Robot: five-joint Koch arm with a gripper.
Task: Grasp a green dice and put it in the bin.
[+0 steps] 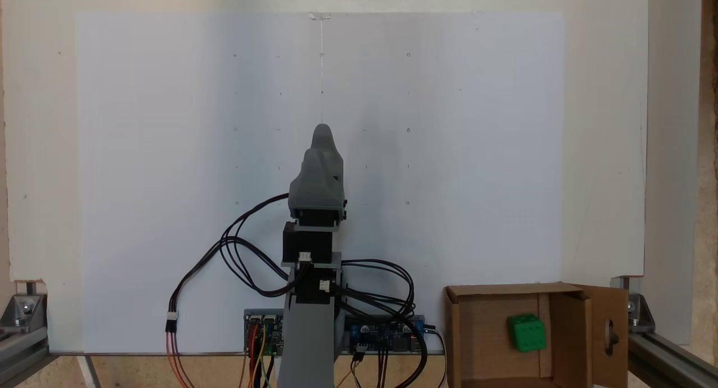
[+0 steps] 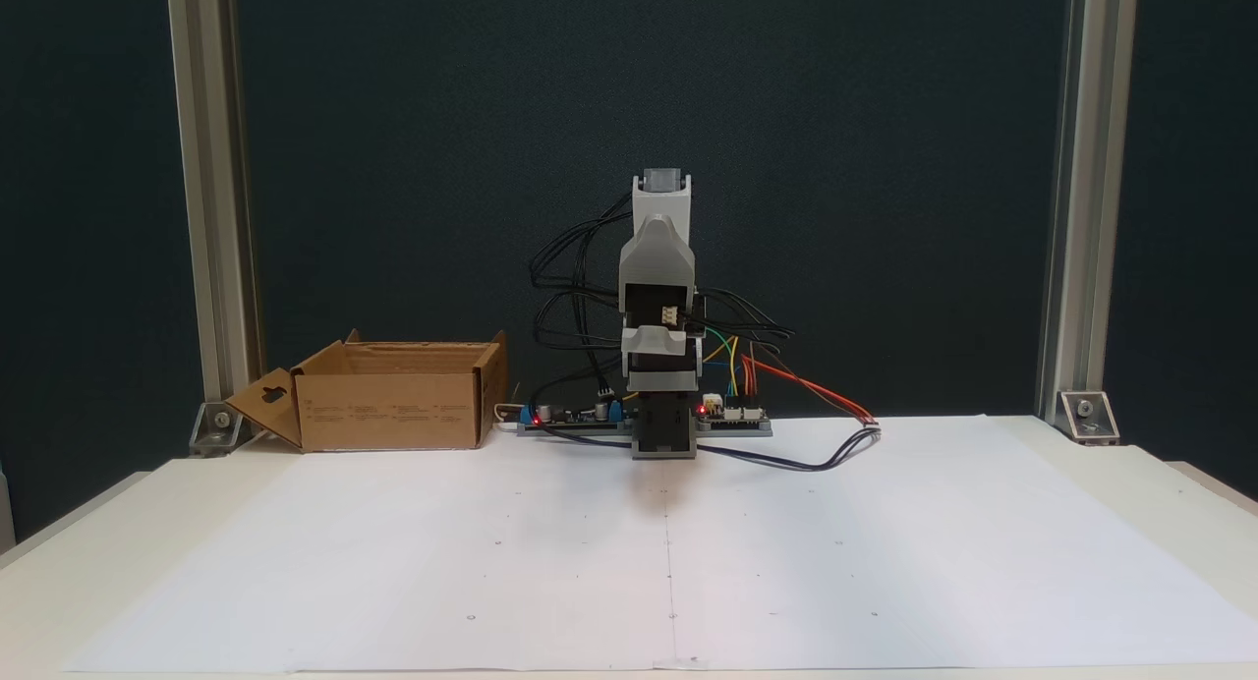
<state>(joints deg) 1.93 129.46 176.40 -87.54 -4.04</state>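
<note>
Green dice point(image 1: 527, 332) lies inside the bin point(image 1: 504, 291), resting on the cardboard floor toward the right-hand wall as the fixed view from above shows it, one pipped face turned up and its edges tilted a little against the box walls. Largest in both fixed views is the table point(image 2: 1160, 503), pale and covered across most of its top by a white paper sheet point(image 1: 168, 152) marked with a faint grid of small dots. At the sheet's edge stands the grey arm point(image 2: 660, 297), folded up over its base with black servo blocks stacked between grey links; in the view from above its gripper point(image 1: 322, 131) points out over the sheet as one rounded grey tip, the jaws lying one behind the other — whether they are apart or together cannot be told. The bin sits at the table's corner, well apart from the arm's base, to the right of it in the view from above and to the left of it in the front view point(image 2: 393, 405), its flaps standing up and the flap with the keyhole cut-out point(image 1: 610, 332) folded outward. Black cables point(image 1: 241, 253) loop from the arm — down to the circuit boards point(image 2: 732, 417) beside its base, where small red lights glow.
</note>
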